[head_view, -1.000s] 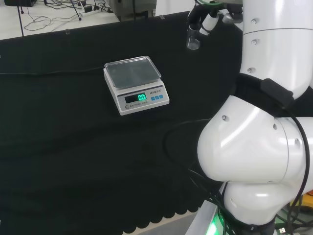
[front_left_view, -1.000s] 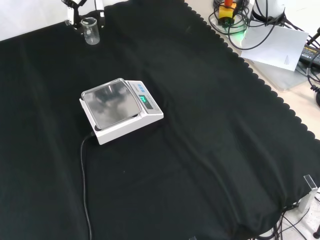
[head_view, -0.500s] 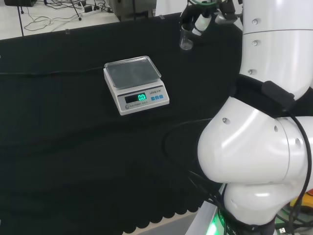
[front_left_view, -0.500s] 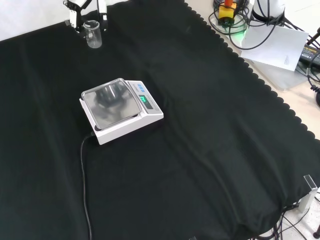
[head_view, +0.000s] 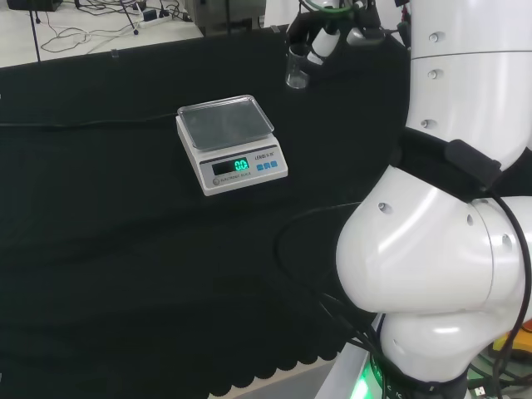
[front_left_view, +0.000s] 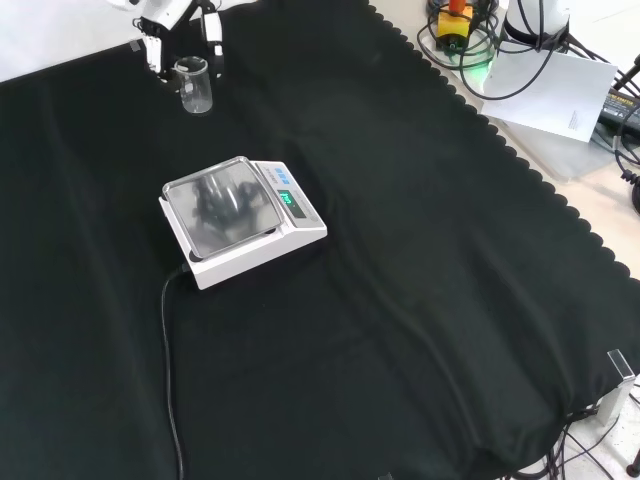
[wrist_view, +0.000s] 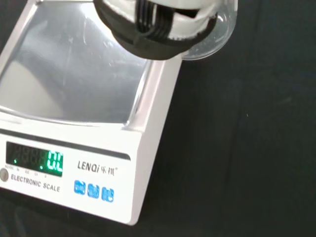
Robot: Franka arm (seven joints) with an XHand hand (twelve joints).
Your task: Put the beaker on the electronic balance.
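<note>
Hand [head_view: 326, 35] grasping a clear beaker [head_view: 297, 68], fingers curled round its upper part, up in the air above the black cloth of the bench [head_view: 100, 249]. Seen in the head view at the top, just left of the arm's [head_view: 465, 150] white links. Beaker upright, hanging below the fingers, to the upper right of the balance [head_view: 230, 143] and apart from it. Not touching the pan.

In the front view, hand [front_left_view: 168, 18] coming in at the top left, beaker [front_left_view: 195, 86] gripped between dark fingertips, higher in the view than the balance [front_left_view: 240, 220] and slightly left of its middle. Beaker looks empty, though hard to be sure with clear glass. Balance sitting a bit left of the cloth's centre, turned at an angle, silver pan [front_left_view: 220, 203] bare and shiny, green display [front_left_view: 284, 199] lit on the sloping front. Black cable [front_left_view: 168, 370] running from the balance's near left corner toward the lower edge of the view.

In the wrist view, a blurred white and black part of the hand [wrist_view: 158, 22] close to the lens, the beaker's [wrist_view: 217, 34] round clear bottom showing just past it, over the dark cloth by the corner of the pan [wrist_view: 74, 69]. Balance [wrist_view: 148, 163] large beneath, its display [wrist_view: 34, 159] glowing green, blue buttons [wrist_view: 93, 190] beside it.

Scalloped cloth edge, cables and a white sheet [front_left_view: 545, 90] at the front view's upper right.
</note>
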